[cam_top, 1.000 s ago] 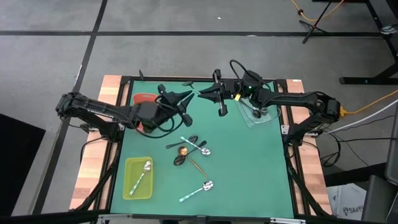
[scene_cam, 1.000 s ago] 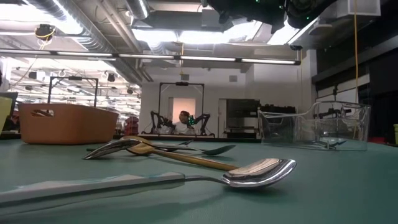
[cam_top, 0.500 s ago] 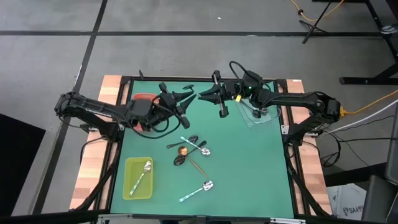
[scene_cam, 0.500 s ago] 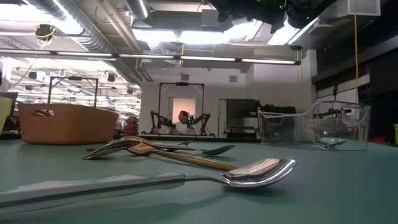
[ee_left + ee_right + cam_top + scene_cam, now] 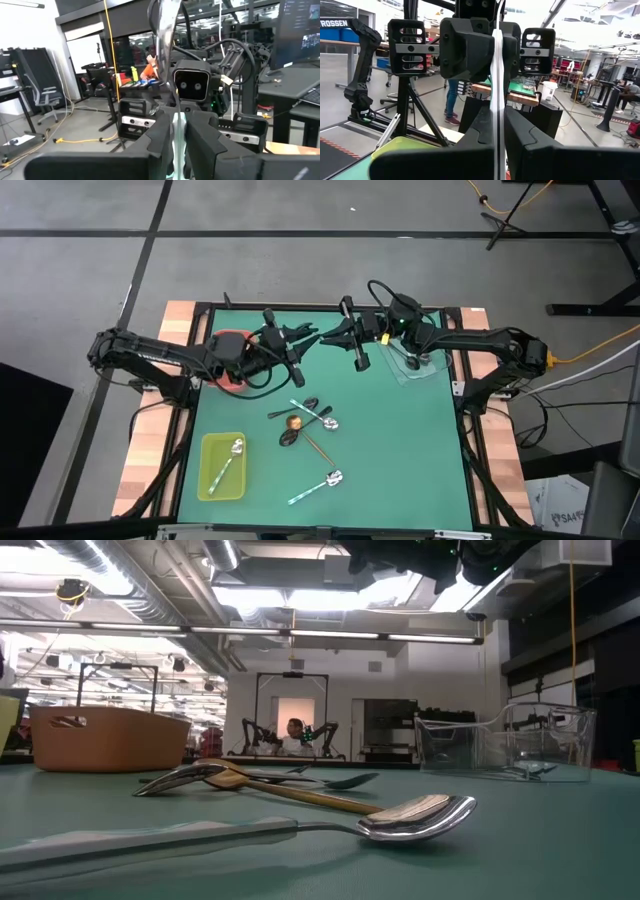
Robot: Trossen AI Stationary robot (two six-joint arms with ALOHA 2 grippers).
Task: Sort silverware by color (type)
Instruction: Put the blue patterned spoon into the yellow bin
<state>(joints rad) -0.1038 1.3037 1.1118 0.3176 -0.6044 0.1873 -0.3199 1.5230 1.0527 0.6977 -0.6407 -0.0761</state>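
Note:
Both grippers meet high above the table's far middle, fingertips facing each other: my left gripper (image 5: 306, 334) (image 5: 178, 145) and my right gripper (image 5: 330, 332) (image 5: 498, 150). Each is shut on one mint-handled spoon (image 5: 170, 75) between them. More silverware lies flat at mid-table: a mint-handled spoon (image 5: 315, 413), dark spoons (image 5: 290, 437), a copper spoon (image 5: 300, 425), and another mint-handled spoon (image 5: 318, 485) (image 5: 420, 815) nearer. One mint-handled spoon (image 5: 230, 460) lies in the yellow-green tray (image 5: 208, 480). My left gripper pinches the spoon's pale mint handle (image 5: 178, 131) between its two fingers, coming level from the table's left. The shiny metal stem (image 5: 167, 60) runs on beyond the fingers; the spoon is lifted clear. My right gripper pinches the same spoon, seen edge-on as a pale strip (image 5: 497, 95) between its fingers. It comes level from the table's right, and which part it has cannot be told.
A red tray (image 5: 228, 338) (image 5: 110, 738) sits at the far left under the left arm. A clear tray (image 5: 420, 365) (image 5: 505, 745) stands at the far right under the right arm. The green mat between the spoons and the right edge is bare.
My left gripper has shifted slightly toward the far edge and the right gripper, uncovering more of the red tray. The right gripper has stayed in place.

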